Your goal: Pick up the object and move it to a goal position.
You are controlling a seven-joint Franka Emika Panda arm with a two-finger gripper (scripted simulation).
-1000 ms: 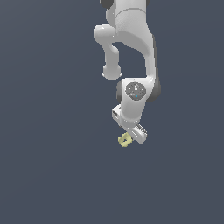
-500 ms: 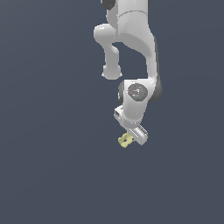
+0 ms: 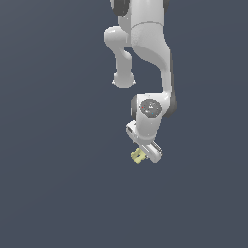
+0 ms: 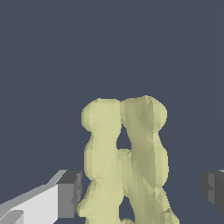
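Note:
The object (image 3: pixel 137 156) is a small pale yellow piece with lobed, notched ends, seen in the exterior view just beside the lower end of the white hand. In the wrist view the object (image 4: pixel 124 162) fills the middle and stands between my fingers. My gripper (image 3: pixel 144 154) points down over it. The gripper (image 4: pixel 142 188) is open around the object. One grey pad (image 4: pixel 70 193) is at the object's edge. The other pad (image 4: pixel 213 186) stands apart from it with a clear gap. I cannot tell whether the object rests on the ground.
The white arm (image 3: pixel 145 58) comes down from the top of the exterior view. The ground (image 3: pixel 58 184) is a plain dark blue-grey surface all around. No goal marker shows.
The arm's wrist has dropped slightly toward the object. The object has stayed almost in place.

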